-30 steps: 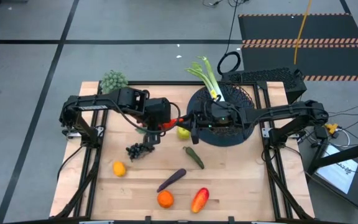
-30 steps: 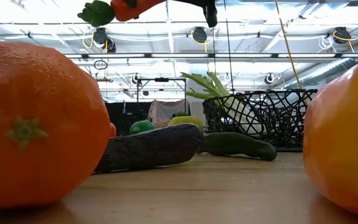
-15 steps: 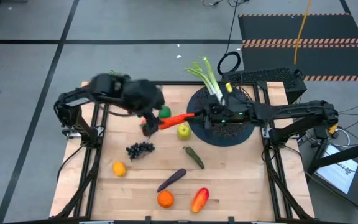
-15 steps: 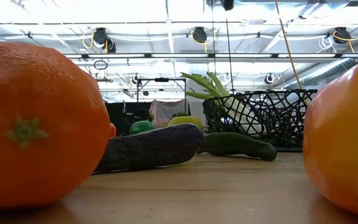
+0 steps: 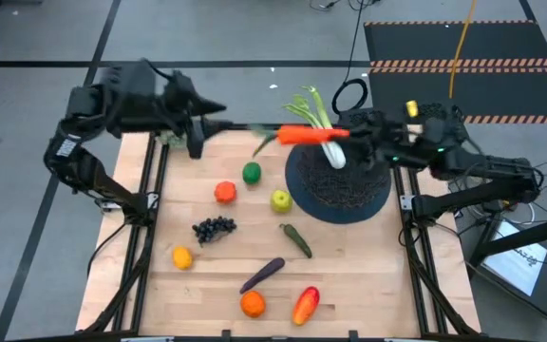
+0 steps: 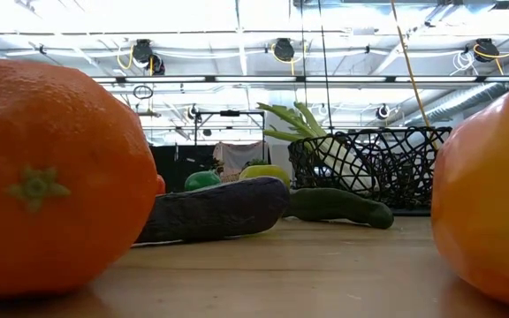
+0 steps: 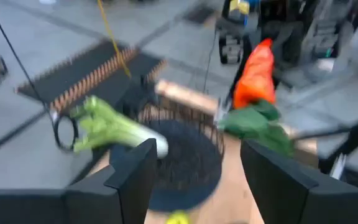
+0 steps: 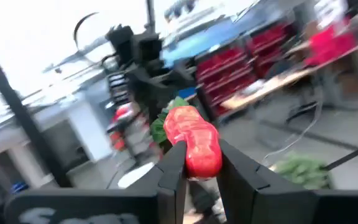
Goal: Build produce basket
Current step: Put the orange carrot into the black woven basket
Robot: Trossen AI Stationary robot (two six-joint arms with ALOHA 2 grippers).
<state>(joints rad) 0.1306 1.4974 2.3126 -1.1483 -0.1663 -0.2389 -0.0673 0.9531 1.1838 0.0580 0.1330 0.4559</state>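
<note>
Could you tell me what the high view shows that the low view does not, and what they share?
Only the high view shows both arms raised: the right gripper shut on the carrot above the basket, the left gripper open and empty, plus the grapes. Only the low view shows the room's ceiling lights. Both show the leek in the basket, the eggplant, pickle and lime.

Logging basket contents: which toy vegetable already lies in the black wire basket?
The white-green leek, leaves over the rim; the orange carrot hangs above.
</note>
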